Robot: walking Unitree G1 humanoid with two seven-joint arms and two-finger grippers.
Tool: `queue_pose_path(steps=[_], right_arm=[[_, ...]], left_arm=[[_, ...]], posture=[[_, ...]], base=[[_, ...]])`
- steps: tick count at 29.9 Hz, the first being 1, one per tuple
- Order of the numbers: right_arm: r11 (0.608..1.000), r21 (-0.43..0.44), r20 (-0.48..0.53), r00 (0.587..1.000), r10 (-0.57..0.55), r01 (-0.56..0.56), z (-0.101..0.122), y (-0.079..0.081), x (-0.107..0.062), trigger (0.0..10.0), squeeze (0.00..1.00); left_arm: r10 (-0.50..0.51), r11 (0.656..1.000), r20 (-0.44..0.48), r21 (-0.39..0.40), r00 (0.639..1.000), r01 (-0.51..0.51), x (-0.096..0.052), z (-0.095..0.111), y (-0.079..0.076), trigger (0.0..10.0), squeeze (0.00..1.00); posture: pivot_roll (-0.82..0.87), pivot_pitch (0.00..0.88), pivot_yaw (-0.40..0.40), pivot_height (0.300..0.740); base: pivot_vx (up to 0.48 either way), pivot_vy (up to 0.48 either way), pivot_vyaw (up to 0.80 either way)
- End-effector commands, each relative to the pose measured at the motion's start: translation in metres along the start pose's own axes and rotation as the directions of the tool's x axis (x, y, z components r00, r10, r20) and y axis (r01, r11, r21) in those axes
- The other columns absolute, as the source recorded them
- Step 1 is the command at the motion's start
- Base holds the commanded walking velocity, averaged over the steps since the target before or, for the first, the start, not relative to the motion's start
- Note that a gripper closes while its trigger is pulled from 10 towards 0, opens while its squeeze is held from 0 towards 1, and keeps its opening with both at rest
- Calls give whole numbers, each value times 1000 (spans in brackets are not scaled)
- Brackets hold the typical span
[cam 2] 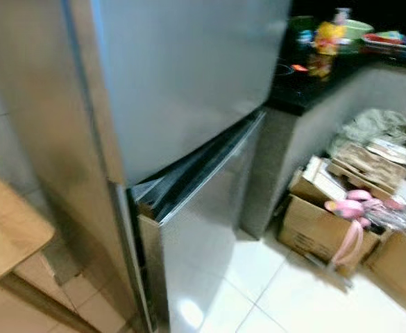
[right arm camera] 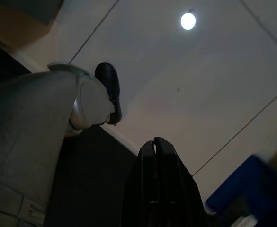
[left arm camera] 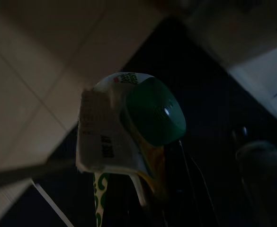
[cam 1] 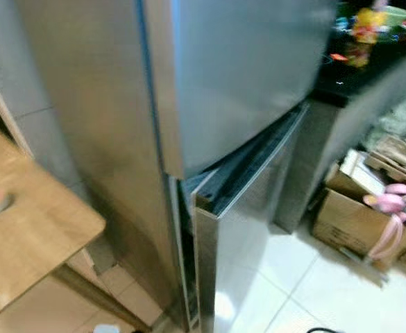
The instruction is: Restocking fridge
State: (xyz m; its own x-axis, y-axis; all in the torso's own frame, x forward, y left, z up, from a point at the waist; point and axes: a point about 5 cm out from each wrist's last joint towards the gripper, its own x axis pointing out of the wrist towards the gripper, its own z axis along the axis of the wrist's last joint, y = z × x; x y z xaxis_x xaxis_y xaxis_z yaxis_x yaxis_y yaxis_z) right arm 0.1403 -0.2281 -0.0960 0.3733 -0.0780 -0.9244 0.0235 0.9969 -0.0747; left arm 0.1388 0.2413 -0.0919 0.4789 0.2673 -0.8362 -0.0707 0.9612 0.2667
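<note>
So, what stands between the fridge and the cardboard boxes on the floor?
The grey end wall of the black counter stands between the fridge and the cardboard boxes, with bare white floor tiles in front. Both eye views show it.

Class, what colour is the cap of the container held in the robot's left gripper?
Green cap, clearest in the left wrist view.

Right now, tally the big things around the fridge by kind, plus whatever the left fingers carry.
Fridge: 1
Fridge doors: 2, lower door ajar
Wooden table: 1
Cardboard boxes: 2 clear
Green-capped bottle, held: 1
Total: 7
</note>
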Motion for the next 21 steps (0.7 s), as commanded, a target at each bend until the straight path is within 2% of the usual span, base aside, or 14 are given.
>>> queue_pose_path(steps=[1,9,15,20,21], right_arm=[[1000,-10,3,1000,-8,8,1,-3,0,10000,0],[1000,-13,8,1000,-8,8,2,-3,0,10000,0],[1000,-8,17,1000,-6,6,4,-2,0,10000,0],[1000,-9,22,1000,-4,4,5,-2,0,10000,0],[1000,-10,23,1000,-4,4,5,-1,0,10000,0]], left_arm=[[-9,1000,5,8,1000,9,0,0,-3,10000,0],[-6,1000,15,-2,1000,6,0,4,-4,10000,0],[1,1000,16,-7,1000,-1,1,6,-3,10000,0],[6,998,56,-57,998,-3,1,12,-2,10000,0],[2,996,87,-87,996,6,1,17,-2,10000,0]], posture=[[-45,0,35,740],[-48,0,33,740],[-50,0,34,740],[-50,0,34,740],[-50,0,34,740]], base=[[0,0,-788],[0,0,-798],[0,0,0],[0,0,0],[0,0,0]])
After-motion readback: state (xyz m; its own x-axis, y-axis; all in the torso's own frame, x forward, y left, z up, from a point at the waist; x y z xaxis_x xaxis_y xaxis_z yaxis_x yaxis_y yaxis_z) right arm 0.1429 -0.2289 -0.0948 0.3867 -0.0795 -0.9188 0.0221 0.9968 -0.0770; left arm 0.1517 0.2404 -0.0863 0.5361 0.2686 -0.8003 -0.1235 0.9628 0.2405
